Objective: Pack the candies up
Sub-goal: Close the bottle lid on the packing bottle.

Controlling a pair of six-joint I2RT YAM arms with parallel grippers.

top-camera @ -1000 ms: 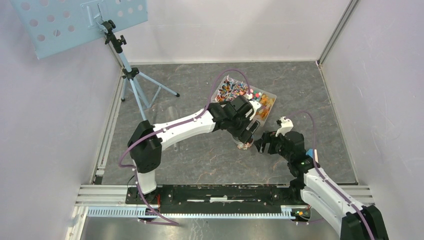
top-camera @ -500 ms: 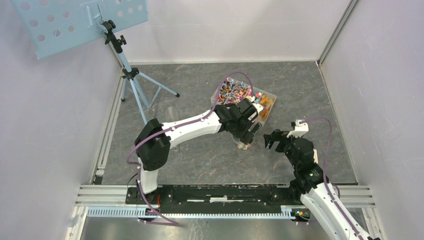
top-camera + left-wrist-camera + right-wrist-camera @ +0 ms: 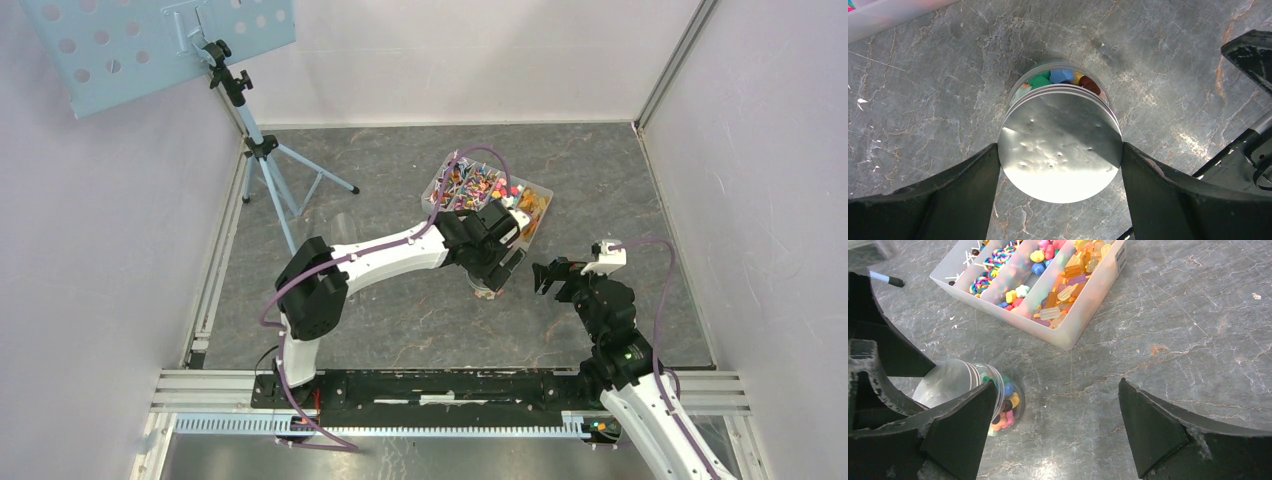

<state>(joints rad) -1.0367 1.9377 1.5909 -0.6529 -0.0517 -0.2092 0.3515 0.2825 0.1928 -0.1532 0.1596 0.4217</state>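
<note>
2 sets of fingers are seen over the desk (image 3: pixel 1198 340). At the left, the left fingers (image 3: pixel 958 195) are closed on the grey round lid (image 3: pixel 1060 150), with 1 finger touching each side of its edge. The lid is held over the mouth of the clear jar (image 3: pixel 1005 402), which stands on the desk packed with candies (image 3: pixel 1058 77). Whether the lid is already seated on the threaded rim cannot be told. Behind the jar, many more candies are sorted in the compartments of the white tray (image 3: pixel 1087 307). At the right, the right fingers (image 3: pixel 1158 435) are spread wide and nothing is held; they are near the jar but apart from it. The step in hand is judged to be the capping of the jar. It would be done well if the lid were kept level and centred over the rim before being pressed or turned, so that no sweet is trapped and the threads are not crossed. Since the jar is unsupported, it could be dragged round with the lid, so a steadying hold by the right fingers low on its wall would be advisable.
</note>
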